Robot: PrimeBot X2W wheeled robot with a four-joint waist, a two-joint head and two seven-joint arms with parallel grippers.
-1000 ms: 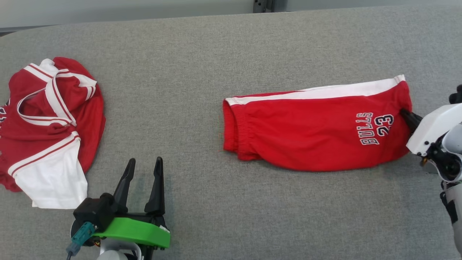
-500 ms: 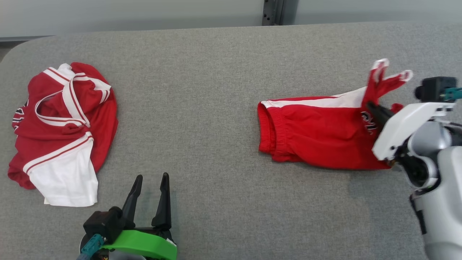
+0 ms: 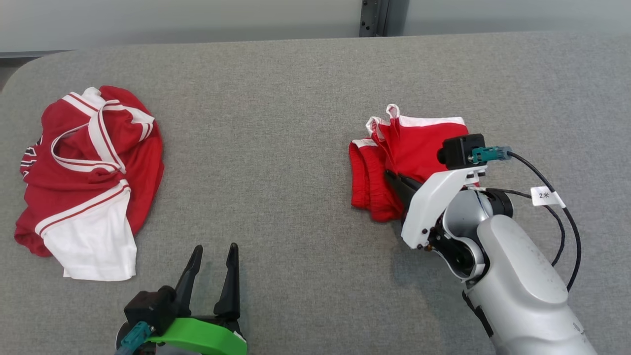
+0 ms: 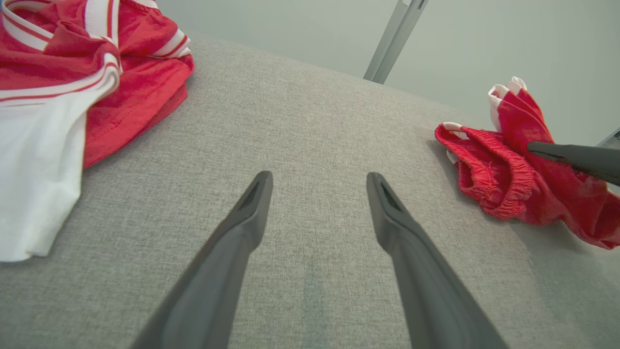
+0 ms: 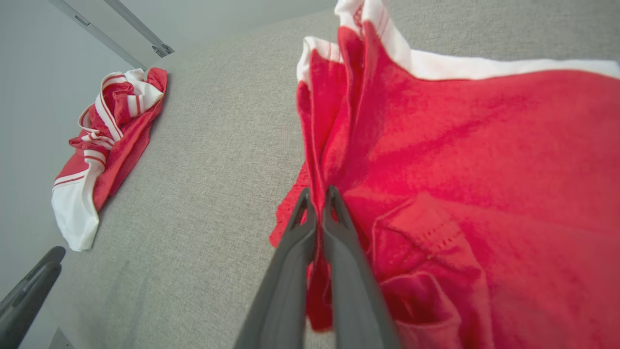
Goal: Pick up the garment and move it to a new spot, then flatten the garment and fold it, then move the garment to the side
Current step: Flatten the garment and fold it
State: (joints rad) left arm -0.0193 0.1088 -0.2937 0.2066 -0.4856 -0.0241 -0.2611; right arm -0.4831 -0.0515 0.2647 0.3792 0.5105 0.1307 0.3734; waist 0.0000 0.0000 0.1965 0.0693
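At the far left of the grey woven-fabric tabletop (image 3: 276,98) lies a crumpled red sleeveless jersey with white trim and a white panel (image 3: 88,167), well apart from both of my claws. To its right, near the front edge, is my left claw (image 3: 215,247). Its two long dark fingers are spread wide, with bare grey cloth showing between them. It holds nothing and touches neither garment.

Past the middle of the table are the red shorts with a white side stripe and a gathered elastic waistband (image 3: 419,143), well to the right of my left claw. They are doubled over on themselves. The waistband is bunched on the table at their left end, and two white-edged hem corners stand up above it.

My right claw (image 5: 318,191) is clamped on these shorts, its fingers pressed together with a fold of red cloth pinched between the tips. From the pinch the cloth rises in a ridge toward the white-edged corners. In the head view my fingertips sit just right of the waistband, over the lower layer, and most of the red cloth spreads behind and to the right of them. My pale right forearm (image 3: 517,276) comes in from the lower right.
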